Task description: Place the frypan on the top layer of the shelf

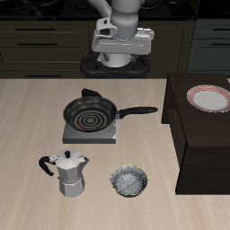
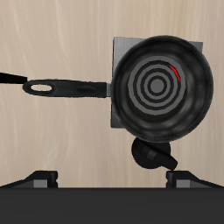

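Your pale wood-grain table [image 1: 36,117] carries the blocky, dark, flat-topped shelf [image 1: 208,144]. The round black frypan [image 1: 91,113], long straight handle, sits on the grey square burner plate [image 1: 90,133]. Your gripper [image 1: 120,40] hovers off to one side of it; the jaws are spread.

Frypan [image 2: 162,87] sits ahead of the gripper [image 2: 112,179] and off to one side, round black bowl with concentric rings showing and a short red arc on one ring. It rests on a grey square burner plate [image 2: 117,52], covering most of it. Long straight handle [image 2: 66,87] runs out sideways over the light wood table [image 2: 52,35]. Black knobbed object [image 2: 150,155], likely the burner's control knob, just beside the pan, nearer the fingertips [image 2: 44,178]. Fingers spread apart, holding nothing.
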Controlling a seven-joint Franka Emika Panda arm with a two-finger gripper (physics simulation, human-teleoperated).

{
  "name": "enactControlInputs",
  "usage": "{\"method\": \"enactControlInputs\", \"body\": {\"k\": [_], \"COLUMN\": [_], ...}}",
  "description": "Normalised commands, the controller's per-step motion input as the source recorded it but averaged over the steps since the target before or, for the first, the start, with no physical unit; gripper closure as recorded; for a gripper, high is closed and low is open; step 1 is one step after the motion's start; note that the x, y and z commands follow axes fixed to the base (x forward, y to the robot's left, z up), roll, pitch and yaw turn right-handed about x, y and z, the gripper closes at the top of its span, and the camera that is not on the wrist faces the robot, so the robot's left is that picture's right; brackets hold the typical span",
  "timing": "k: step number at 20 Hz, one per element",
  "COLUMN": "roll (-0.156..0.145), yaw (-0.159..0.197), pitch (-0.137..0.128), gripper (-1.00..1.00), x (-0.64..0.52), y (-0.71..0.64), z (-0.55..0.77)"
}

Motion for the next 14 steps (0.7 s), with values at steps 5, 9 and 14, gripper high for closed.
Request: {"method": "enactControlInputs", "body": {"k": [5,9,14], "roll": [0.029,0.049,0.008], "yaw": [-0.121,-0.166,-0.118], "pitch": [0.006,-0.007,0.020], "gripper": [-1.00,-1.00,-1.00], "x": [0.07,0.07,0.12], "y": [0.10,0.14,0.06], "z": [0.07,0.07,-0.03]}}
